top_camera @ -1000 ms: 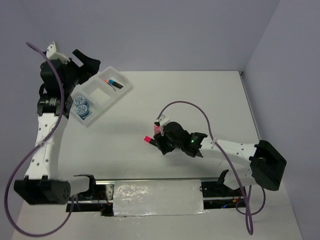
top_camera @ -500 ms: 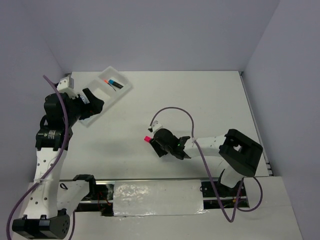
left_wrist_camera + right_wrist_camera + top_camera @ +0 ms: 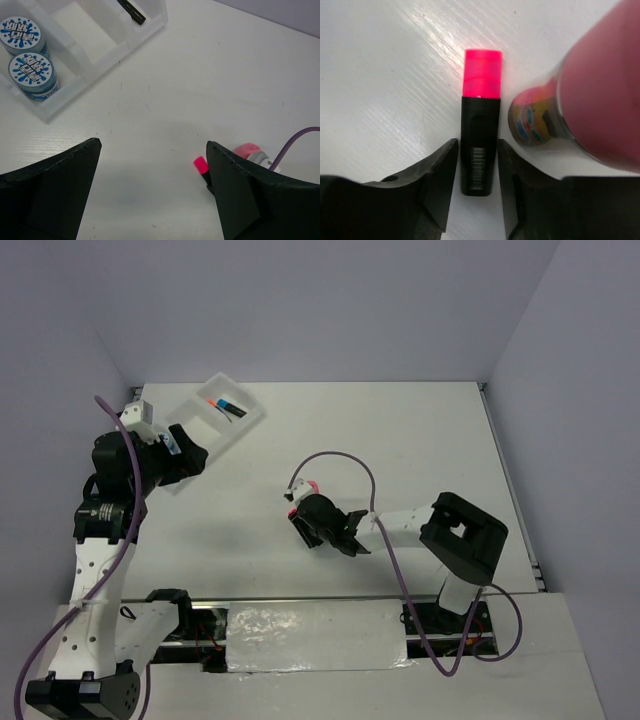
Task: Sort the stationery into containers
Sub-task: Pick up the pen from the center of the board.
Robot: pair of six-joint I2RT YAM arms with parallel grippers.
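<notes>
The pink-capped marker (image 3: 481,140) lies on the table between my right gripper's (image 3: 476,172) fingers, which are closing on both its sides. It also shows in the top view (image 3: 293,512) and left wrist view (image 3: 201,164). The pink-capped bottle (image 3: 590,100) is right beside it (image 3: 312,485). The white tray (image 3: 205,420) sits far left. Its far compartment holds the orange- and blue-capped markers (image 3: 226,406), and its near one holds two blue tubs (image 3: 34,70). My left gripper (image 3: 152,195) is open and empty, up above the table by the tray's near end (image 3: 185,455).
Grey walls close the table at the back and on the right. My right arm's purple cable (image 3: 340,465) loops above the table behind the right gripper. A taped strip (image 3: 315,635) runs along the near edge between the arm bases.
My left arm has drawn back from behind the tray toward the near side and now covers the tubs in the top view. My right arm has folded in, its gripper staying at the pink-capped marker.
</notes>
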